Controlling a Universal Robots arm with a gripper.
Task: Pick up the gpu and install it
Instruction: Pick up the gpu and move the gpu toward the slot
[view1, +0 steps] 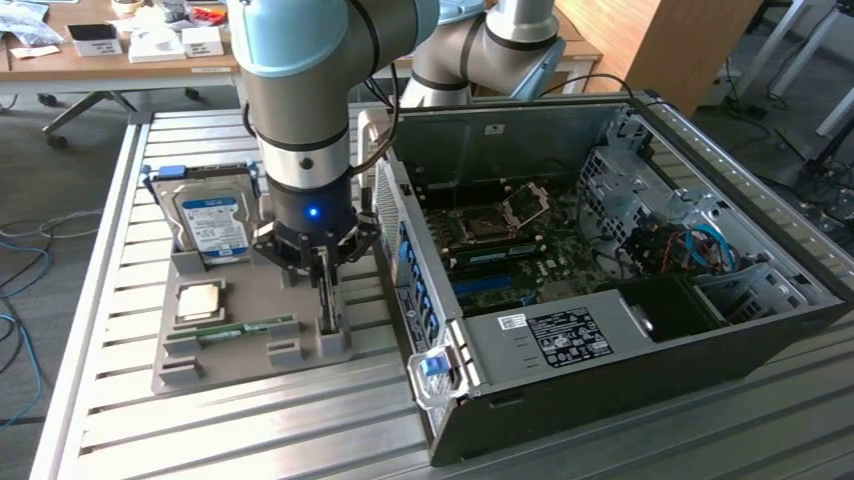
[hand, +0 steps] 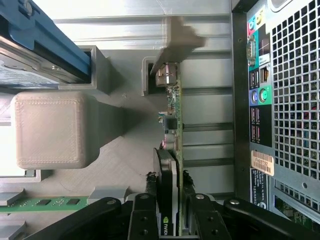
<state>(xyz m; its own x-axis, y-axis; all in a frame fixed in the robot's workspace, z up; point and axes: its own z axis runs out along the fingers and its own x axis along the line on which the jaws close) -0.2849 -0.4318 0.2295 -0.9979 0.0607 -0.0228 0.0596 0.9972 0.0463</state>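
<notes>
The gpu (view1: 330, 312) stands on its edge in a slot of the grey printed holder (view1: 227, 365), at the holder's end nearest the computer case. In the wrist view the gpu (hand: 173, 112) runs away from me, board edge up, dark cooler near the fingers and silver bracket (hand: 176, 42) at the far end. My gripper (view1: 324, 278) is lowered straight over it. The black fingers (hand: 146, 215) straddle the card, one on each side and close to its faces, with a thin gap showing. The card rests in its slot.
On the same holder stand a silver hard drive with a blue label (view1: 214, 225), a square processor (view1: 200, 300) and a green memory stick (view1: 248, 327). The open computer case (view1: 601, 250) lies right beside the holder; its rear panel (hand: 285, 100) is close to the card.
</notes>
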